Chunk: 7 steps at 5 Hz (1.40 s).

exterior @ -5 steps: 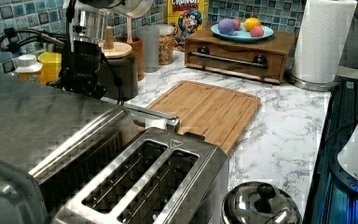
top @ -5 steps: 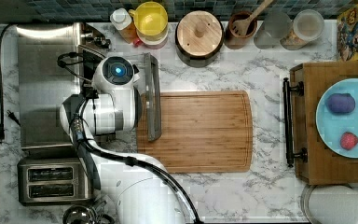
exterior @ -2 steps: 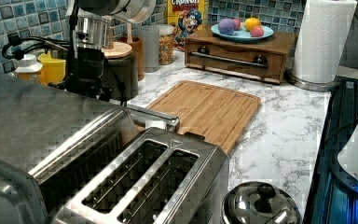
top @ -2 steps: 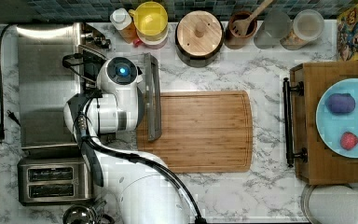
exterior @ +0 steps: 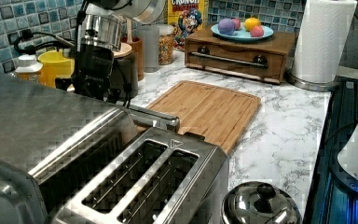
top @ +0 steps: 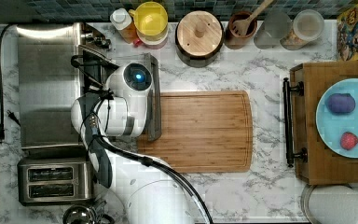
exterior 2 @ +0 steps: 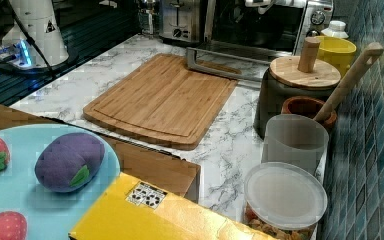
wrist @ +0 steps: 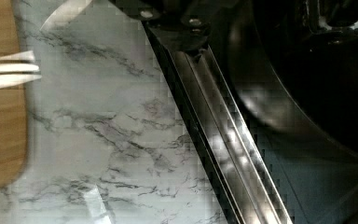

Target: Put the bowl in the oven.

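- Round black bowl (wrist: 317,88) seen in part in the wrist view, close over the open glass drop-down door (top: 153,100) of the boxy stainless-steel oven (top: 46,84).
- Gripper state: part open.
- Bamboo cutting board (top: 200,130) on the marble table (top: 261,186), just beside the door.

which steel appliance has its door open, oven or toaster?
The oven: its glass door is dropped flat. The two-slot toaster has no door.
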Each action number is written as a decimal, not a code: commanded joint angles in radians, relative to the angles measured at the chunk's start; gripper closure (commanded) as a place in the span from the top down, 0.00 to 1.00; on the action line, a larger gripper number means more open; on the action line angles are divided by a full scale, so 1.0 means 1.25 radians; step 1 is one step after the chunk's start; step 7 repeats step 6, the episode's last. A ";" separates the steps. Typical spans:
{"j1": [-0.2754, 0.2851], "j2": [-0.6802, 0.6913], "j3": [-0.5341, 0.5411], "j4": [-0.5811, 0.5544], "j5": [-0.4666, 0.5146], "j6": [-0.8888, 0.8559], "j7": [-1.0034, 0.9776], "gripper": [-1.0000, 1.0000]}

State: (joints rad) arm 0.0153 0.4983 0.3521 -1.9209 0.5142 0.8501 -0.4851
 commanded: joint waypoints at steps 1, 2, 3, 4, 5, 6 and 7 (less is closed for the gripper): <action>-0.071 -0.140 0.022 -0.028 0.134 0.050 -0.063 0.50; -0.053 -0.161 -0.007 -0.046 0.060 0.047 -0.029 0.50; -0.056 -0.190 -0.034 -0.061 0.010 0.018 0.008 0.50; -0.061 -0.190 -0.030 -0.061 0.008 0.018 0.009 0.50; -0.061 -0.190 -0.029 -0.061 0.008 0.018 0.009 0.50; -0.058 -0.190 -0.032 -0.061 0.009 0.018 0.008 0.50; -0.058 -0.190 -0.032 -0.061 0.009 0.018 0.008 0.50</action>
